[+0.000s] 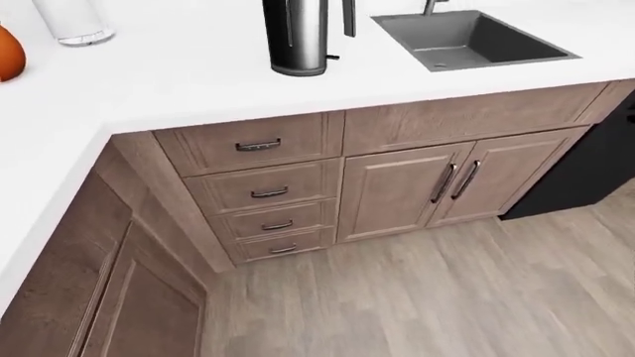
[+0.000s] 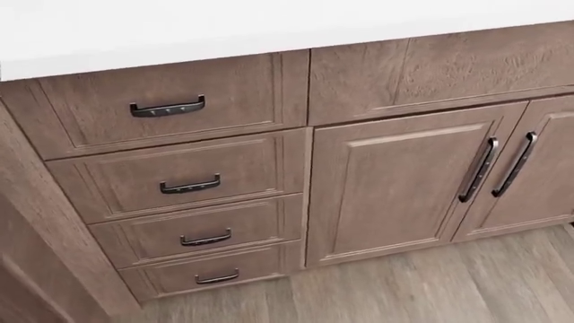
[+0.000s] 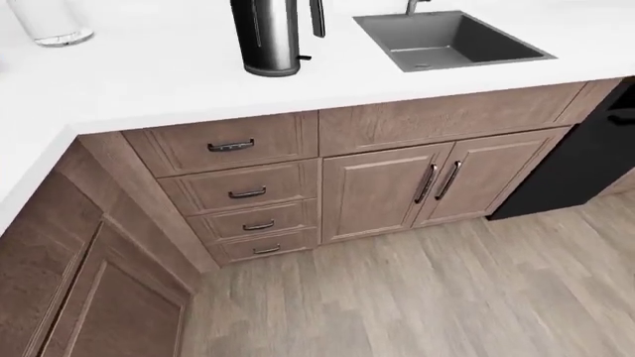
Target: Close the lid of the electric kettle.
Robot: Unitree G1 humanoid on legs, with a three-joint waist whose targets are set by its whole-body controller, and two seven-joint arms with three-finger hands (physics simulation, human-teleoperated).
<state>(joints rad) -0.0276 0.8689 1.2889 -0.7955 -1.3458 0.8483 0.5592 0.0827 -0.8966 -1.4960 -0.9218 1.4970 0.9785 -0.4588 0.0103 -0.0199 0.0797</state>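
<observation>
Wood floor [image 1: 447, 297] nearest. Then drawer stack [image 2: 180, 182] w/ cabinet doors [image 2: 404, 182] to its right. White bench [image 1: 179, 82] above. Electric kettle [image 1: 295, 36] upright on bench, far, left of sink [image 1: 467, 37]; its top cut off. Neither robot hand visible, so grip state & kettle-to-hand relation can't tell.

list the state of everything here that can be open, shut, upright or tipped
electric kettle: upright on the counter; its top is cut off by the picture edge, so lid state cannot be told
drawers: all four shut
cabinet doors: both shut
sink: basin bare, no water seen
clear container: upright
orange object: resting on the counter, mostly cut off
hands: not in view
</observation>
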